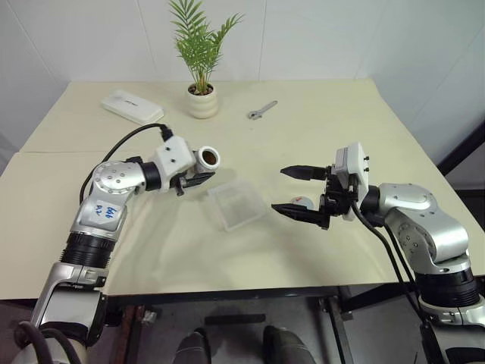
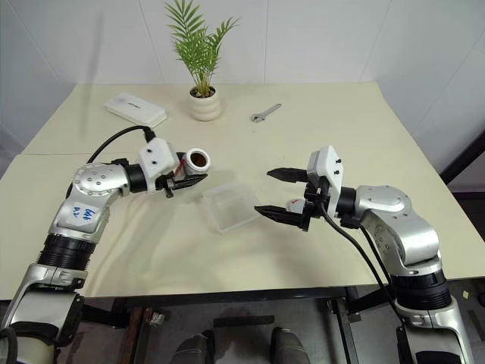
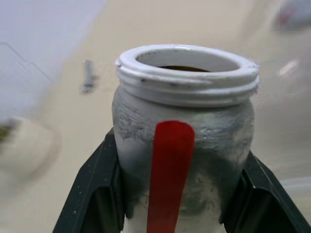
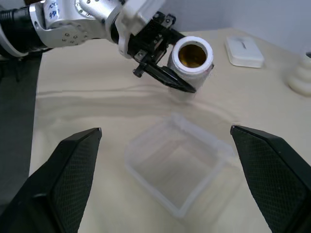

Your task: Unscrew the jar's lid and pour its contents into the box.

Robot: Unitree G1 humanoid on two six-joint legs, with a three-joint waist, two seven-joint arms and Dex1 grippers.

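lid (image 1: 302, 202) half hidden behind right pincer (image 1: 300, 193)

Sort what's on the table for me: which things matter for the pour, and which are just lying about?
In the job:
- jar, open, tilted in the left hand
- box, below the jar's mouth
- lid, on the table by the open right hand

Lying about:
- potted plant
- white case
- wrench
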